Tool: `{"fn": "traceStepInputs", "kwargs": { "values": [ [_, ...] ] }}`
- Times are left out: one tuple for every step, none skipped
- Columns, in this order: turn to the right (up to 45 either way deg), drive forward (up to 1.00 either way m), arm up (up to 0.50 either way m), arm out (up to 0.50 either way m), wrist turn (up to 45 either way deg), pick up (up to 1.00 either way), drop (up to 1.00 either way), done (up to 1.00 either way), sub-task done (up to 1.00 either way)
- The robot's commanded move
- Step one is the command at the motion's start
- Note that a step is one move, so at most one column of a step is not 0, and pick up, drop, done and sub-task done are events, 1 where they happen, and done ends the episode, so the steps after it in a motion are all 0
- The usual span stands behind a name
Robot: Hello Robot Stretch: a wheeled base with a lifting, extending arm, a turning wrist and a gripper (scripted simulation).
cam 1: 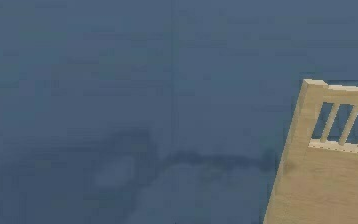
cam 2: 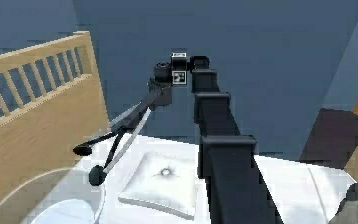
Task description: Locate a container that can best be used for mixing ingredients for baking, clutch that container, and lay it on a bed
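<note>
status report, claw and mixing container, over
Claw by the pillow on the bed, can't tell if it holds anything. Pale round shape at the arm side view's lower left, maybe the container. Wooden headboard close alongside.

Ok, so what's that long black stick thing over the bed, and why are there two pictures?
That is a robot on wheels with one long arm. The black stick is the arm, seen by a camera on the robot's body that looks sideways. At the arm's end is a claw with two thin fingers, pointing down toward a bed that has a white sheet, a pillow and a wooden headboard. A pale round shape shows near the claw, but I cannot tell whether the claw holds anything. The other picture comes from a camera looking ahead. It shows a blue wall and a wooden bed frame.
</note>
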Motion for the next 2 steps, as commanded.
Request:
{"fn": "traceStepInputs", "kwargs": {
  "values": [
    [0.0, 0.00, 0.00, 0.00, 45.0, 0.00, 0.00, 0.00, 0.00],
    [0.0, 0.00, 0.00, 0.00, 45.0, 0.00, 0.00, 0.00, 0.00]
  ]
}}
